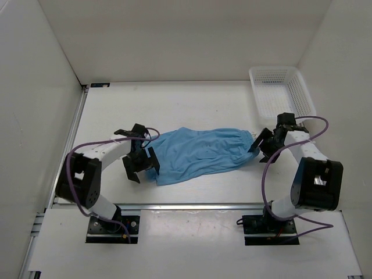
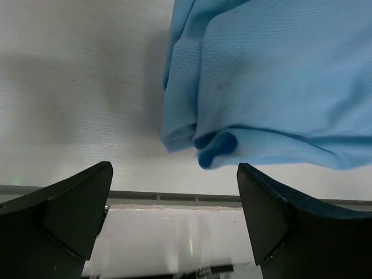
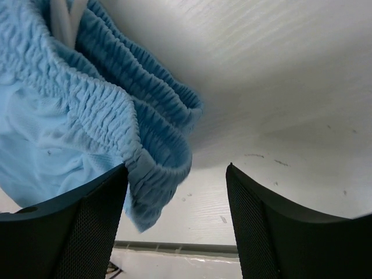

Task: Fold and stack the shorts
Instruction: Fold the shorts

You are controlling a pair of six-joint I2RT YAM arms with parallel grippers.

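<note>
Light blue soft fabric shorts point(image 1: 197, 152): probably light, limp; best pinched at gathered waistband point(image 3: 116, 110). Left claw point(image 2: 174, 168), right claw point(image 3: 177, 168): both open, empty.

1. I am looking at a white matte table point(image 1: 192, 99) with a metal rail point(image 1: 80, 139) along its left edge and another along its near edge.
2. A pair of light blue shorts point(image 1: 197, 152) lies flat near the middle, stretched left to right.
3. The gathered waistband point(image 3: 133, 116) is at the right end, with a white drawstring point(image 3: 61, 20) showing. I see a few small dark marks on the bare surface beside it.
4. At the left end, a hem point(image 2: 215, 148) corner is curled over on the tabletop.
5. A white mesh basket point(image 1: 279, 87) stands at the far right corner, apart from the shorts.
</note>
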